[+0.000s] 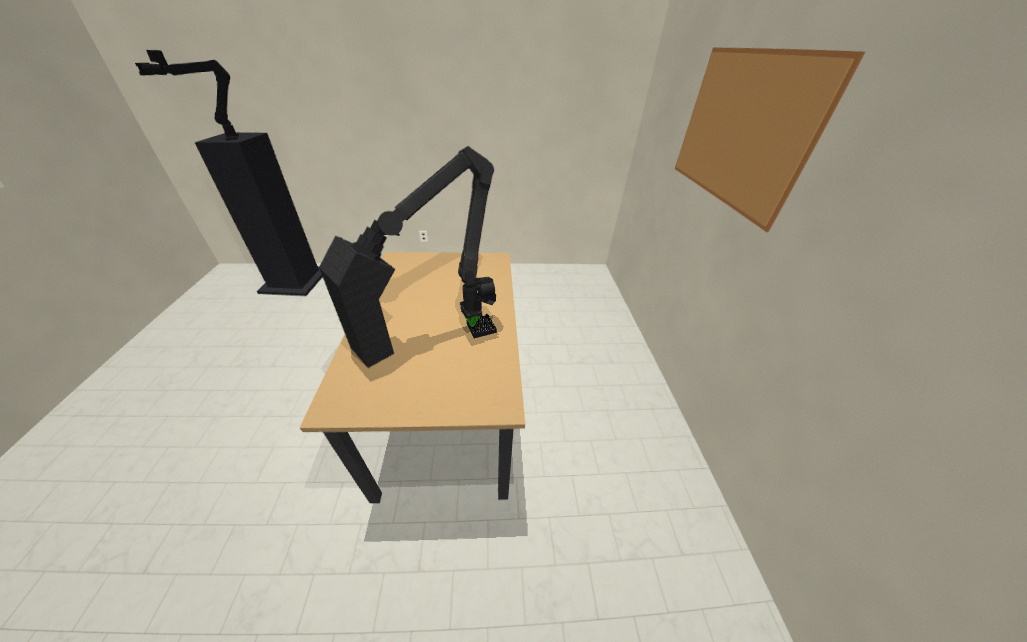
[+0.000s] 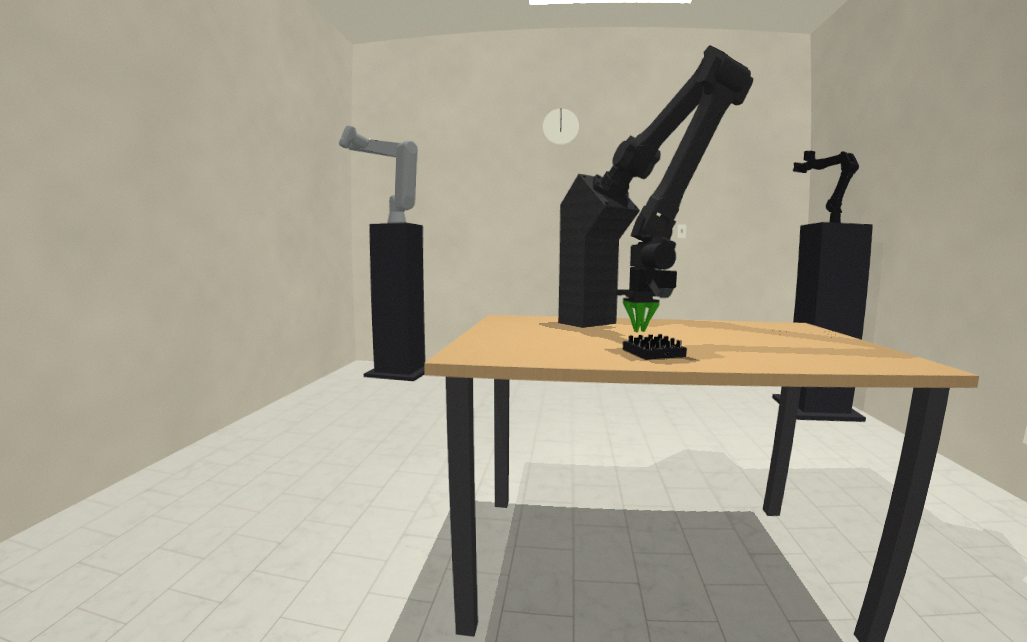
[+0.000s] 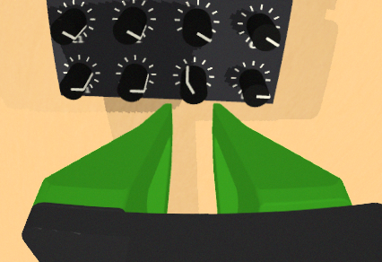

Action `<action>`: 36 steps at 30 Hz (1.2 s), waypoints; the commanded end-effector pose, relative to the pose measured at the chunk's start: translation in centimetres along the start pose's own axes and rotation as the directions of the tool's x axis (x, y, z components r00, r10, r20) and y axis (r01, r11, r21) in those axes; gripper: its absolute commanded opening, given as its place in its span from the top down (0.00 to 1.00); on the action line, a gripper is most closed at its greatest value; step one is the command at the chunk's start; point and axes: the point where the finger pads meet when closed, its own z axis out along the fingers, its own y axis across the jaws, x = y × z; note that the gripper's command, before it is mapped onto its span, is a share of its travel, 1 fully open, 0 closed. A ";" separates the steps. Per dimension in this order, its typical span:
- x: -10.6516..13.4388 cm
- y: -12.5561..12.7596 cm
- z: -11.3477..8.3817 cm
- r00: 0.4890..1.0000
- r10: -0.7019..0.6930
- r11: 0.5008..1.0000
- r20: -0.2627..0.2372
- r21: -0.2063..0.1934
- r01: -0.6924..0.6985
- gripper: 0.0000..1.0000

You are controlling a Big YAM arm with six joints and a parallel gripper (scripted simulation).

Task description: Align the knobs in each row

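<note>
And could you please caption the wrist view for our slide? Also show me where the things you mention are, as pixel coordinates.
Green fingers of the end effector (image 3: pixel 193 106) stand apart before the knob box (image 3: pixel 163 56), gripping no knob.

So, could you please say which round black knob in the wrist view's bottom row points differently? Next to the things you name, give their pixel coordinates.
The third knob (image 3: pixel 197 91) from left: its white line (image 3: pixel 187 75) points up-left, the others' right.

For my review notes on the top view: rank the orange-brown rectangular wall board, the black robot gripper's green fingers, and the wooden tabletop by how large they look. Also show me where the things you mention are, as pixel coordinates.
1. Wooden tabletop (image 1: pixel 421 390) (image 2: pixel 549 358)
2. Orange-brown rectangular wall board (image 1: pixel 768 127)
3. Green fingers (image 1: pixel 473 320) (image 2: pixel 649 315)
</note>
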 end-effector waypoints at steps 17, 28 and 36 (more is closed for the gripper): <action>0.1 0.4 1.6 1.000 0.003 1.000 0.003 -0.004 -0.003 0.82; 0.2 0.4 1.8 1.000 0.002 1.000 0.001 -0.004 -0.002 0.82; 0.2 0.4 1.8 1.000 0.002 1.000 0.001 -0.004 -0.002 0.82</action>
